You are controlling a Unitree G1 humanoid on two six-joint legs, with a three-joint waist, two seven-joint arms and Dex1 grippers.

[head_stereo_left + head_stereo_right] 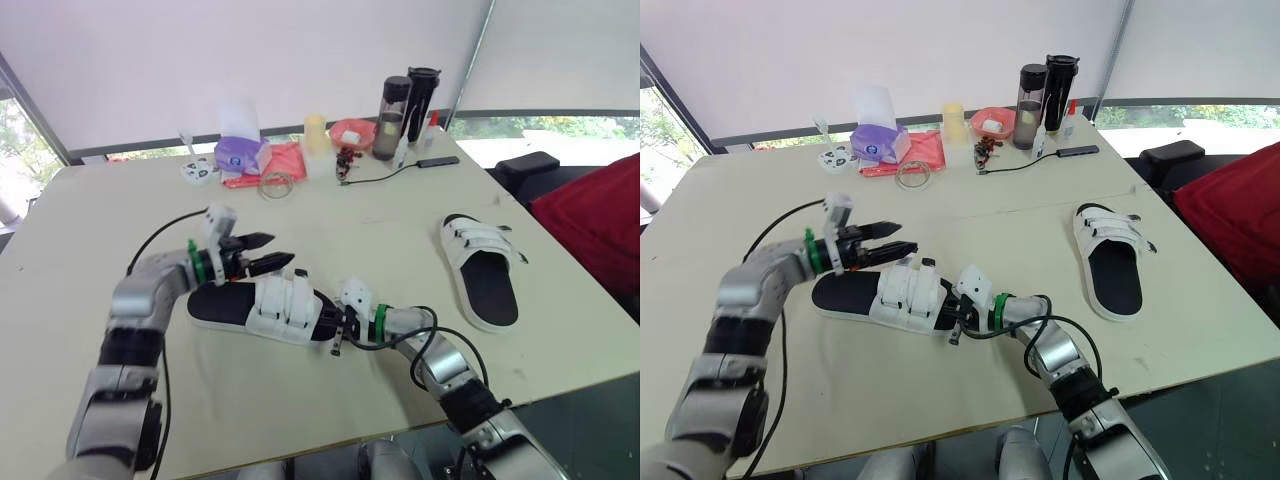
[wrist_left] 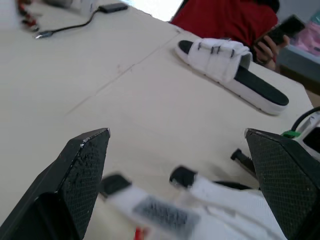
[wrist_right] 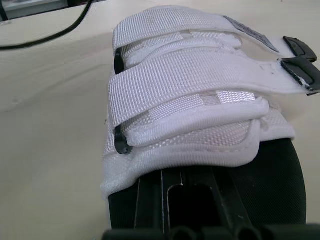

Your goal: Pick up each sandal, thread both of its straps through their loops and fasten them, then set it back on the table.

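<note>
The near sandal [image 1: 262, 306], black-soled with two white straps, lies on the table in front of me. My right gripper [image 1: 331, 323] is shut on its right end, and in the right wrist view the straps [image 3: 190, 85] lie across the upper with their black-tipped ends [image 3: 300, 60] sticking out. Just above the sandal's far side hovers my left gripper [image 1: 280, 250], open and holding nothing. The second sandal [image 1: 481, 266] rests flat at the right, its straps [image 2: 220, 50] across the upper.
Bottles [image 1: 405, 100], a purple tissue pack [image 1: 240, 155], a tape roll [image 1: 278, 185] and a cable [image 1: 390, 174] crowd the far edge. A person in red [image 1: 600, 220] sits at the right, a hand holding a phone [image 2: 280, 37].
</note>
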